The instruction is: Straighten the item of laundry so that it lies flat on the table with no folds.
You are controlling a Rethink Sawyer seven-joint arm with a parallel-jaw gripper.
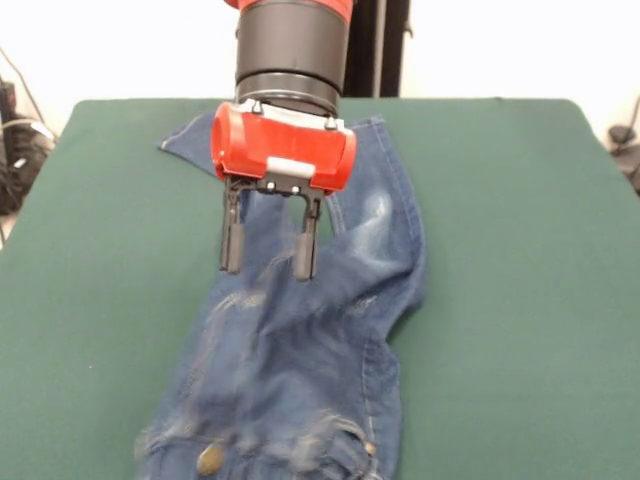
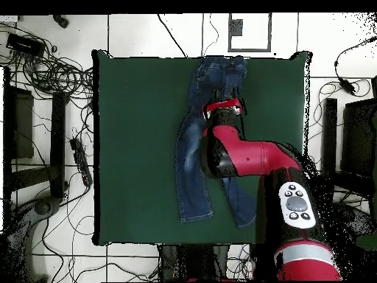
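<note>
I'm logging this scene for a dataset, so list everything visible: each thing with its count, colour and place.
jeans: one pair, blue denim with faded patches, lengthwise along the table's middle, legs spread apart and creased
table: one, dark green top, under the jeans
cables: many, black, on the floor beside the table in the overhead view
floor: white tiles, around the table
arm: one, red and black, reaching over the jeans
gripper: one, red body with black fingers, open, above the jeans
</note>
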